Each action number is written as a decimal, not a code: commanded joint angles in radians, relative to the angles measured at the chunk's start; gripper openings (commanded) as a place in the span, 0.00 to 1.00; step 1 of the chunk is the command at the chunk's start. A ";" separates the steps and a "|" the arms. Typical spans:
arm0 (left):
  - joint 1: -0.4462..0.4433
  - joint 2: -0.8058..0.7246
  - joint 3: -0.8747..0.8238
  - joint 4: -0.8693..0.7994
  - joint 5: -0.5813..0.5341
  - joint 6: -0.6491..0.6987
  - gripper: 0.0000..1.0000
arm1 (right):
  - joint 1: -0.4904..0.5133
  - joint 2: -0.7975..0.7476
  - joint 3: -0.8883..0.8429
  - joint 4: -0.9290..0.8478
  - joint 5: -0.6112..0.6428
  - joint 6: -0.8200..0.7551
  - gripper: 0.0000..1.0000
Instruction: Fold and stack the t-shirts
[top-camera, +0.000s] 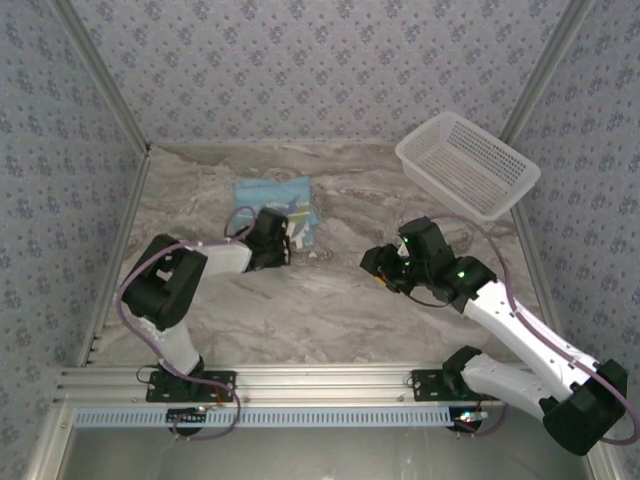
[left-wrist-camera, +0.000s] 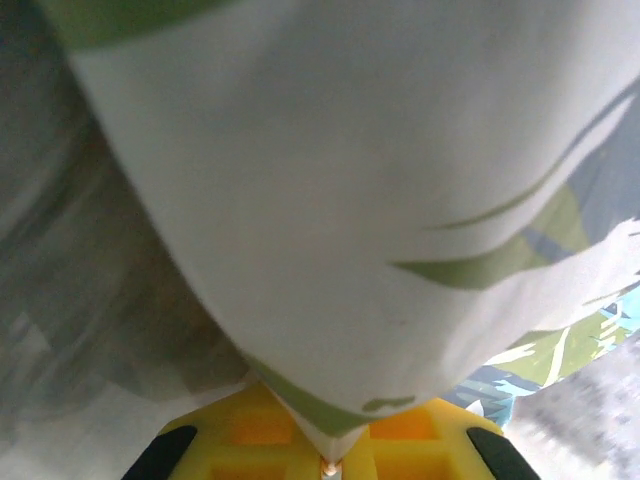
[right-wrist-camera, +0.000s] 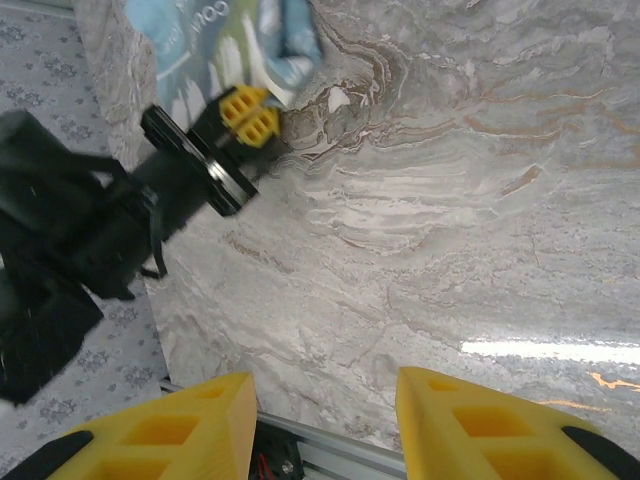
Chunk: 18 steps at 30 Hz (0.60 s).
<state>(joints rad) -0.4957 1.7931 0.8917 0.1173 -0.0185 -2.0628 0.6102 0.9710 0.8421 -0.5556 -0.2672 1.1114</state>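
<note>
Left gripper (left-wrist-camera: 325, 458) is clamped tight on the t-shirt (top-camera: 272, 203) — cloth pinched right between its yellow fingers. The shirt lies mid-table (top-camera: 300, 310), just beyond that low, outstretched left arm. Right gripper (right-wrist-camera: 325, 390) hangs half open and empty — well apart, elbow bent.

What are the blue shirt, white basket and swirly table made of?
The t-shirt looks like soft cloth; it folds and sags. The basket seems stiff white plastic mesh with rows of small holes. The table looks like glossy grey-veined marble, maybe only a print; light glints off it.
</note>
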 joint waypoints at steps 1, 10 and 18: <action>0.112 0.052 0.055 -0.031 0.042 0.099 0.08 | -0.014 -0.005 0.003 -0.041 -0.005 0.014 0.43; 0.397 0.241 0.314 -0.164 0.163 0.411 0.08 | -0.060 -0.006 0.011 -0.078 -0.036 -0.006 0.43; 0.558 0.336 0.502 -0.364 0.213 0.654 0.08 | -0.111 0.022 0.008 -0.067 -0.088 -0.029 0.43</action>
<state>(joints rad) 0.0319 2.0956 1.3544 -0.0715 0.1909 -1.5562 0.5125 0.9779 0.8421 -0.6041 -0.3214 1.1069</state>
